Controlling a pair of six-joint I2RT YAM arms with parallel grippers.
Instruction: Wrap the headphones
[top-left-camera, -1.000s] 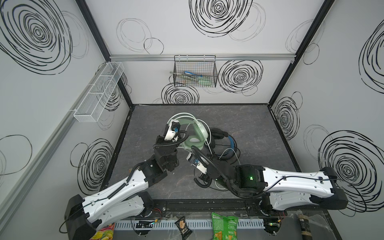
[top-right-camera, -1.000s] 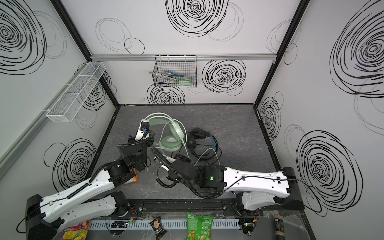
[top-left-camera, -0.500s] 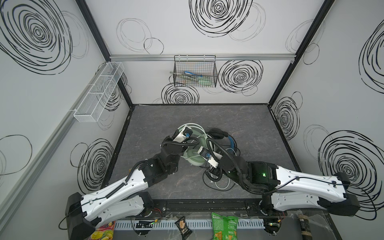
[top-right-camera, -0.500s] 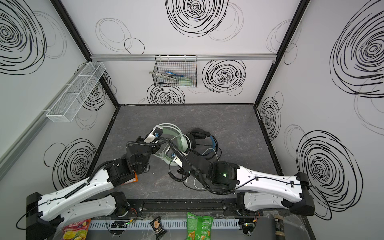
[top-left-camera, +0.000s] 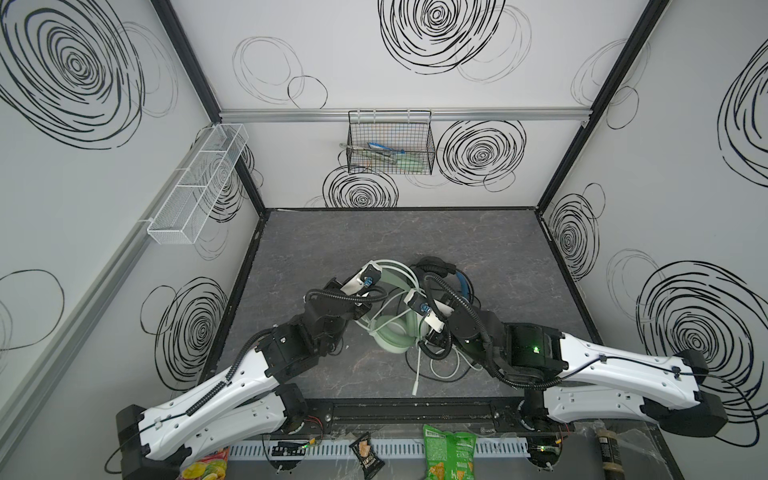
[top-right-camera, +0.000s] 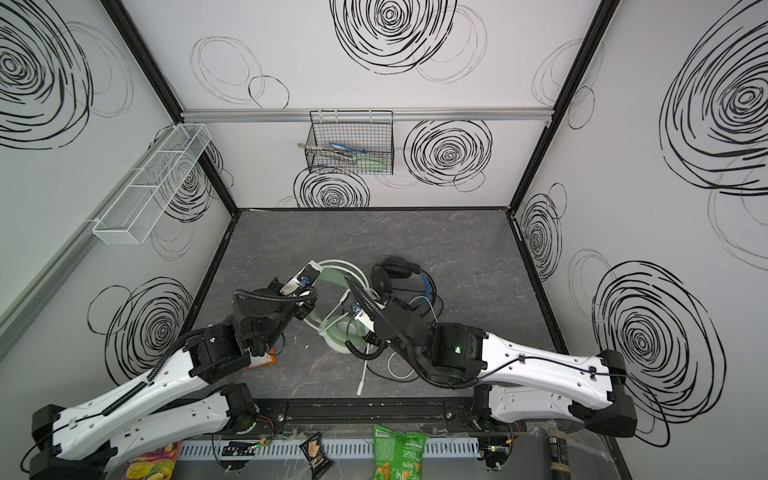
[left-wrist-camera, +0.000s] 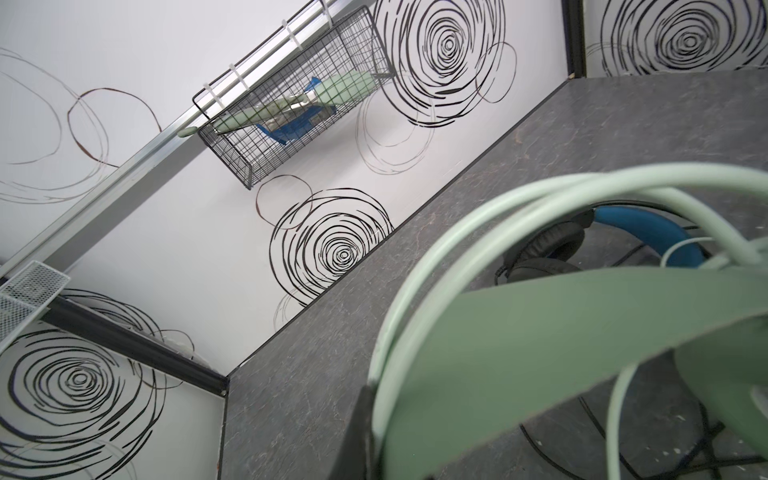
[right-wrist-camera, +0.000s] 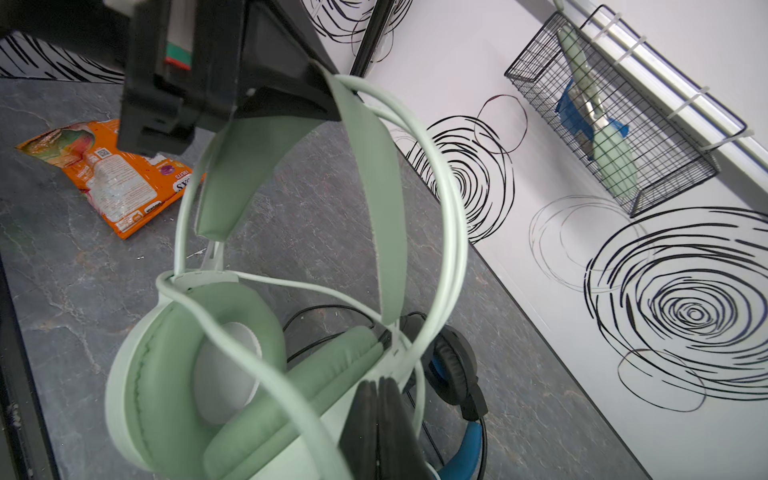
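Note:
The mint-green headphones (top-left-camera: 395, 332) hang tilted over the table centre, ear cups low. My left gripper (top-left-camera: 365, 311) is shut on their headband (right-wrist-camera: 353, 137); one finger (left-wrist-camera: 360, 419) shows against the band. The pale cable (right-wrist-camera: 451, 232) loops round the headband and crosses an ear cup (right-wrist-camera: 174, 374). My right gripper (right-wrist-camera: 380, 401) is shut at the lower ear cup, its pads pressed together with the cable running beside them. The black headphones with the blue-lined band (top-left-camera: 434, 266) (top-right-camera: 395, 270) lie just behind. Loose white cable (top-left-camera: 444, 372) trails on the table in front.
An orange snack packet (right-wrist-camera: 112, 183) lies on the table under my left arm (top-right-camera: 262, 359). A black wire basket (top-left-camera: 390, 145) hangs on the back wall, a white mesh shelf (top-left-camera: 195, 187) on the left wall. Snack bags (top-left-camera: 449, 457) lie beyond the front rail.
My left gripper has carried the green headphones right and lower. My right gripper has shifted a little right, staying near the headset.

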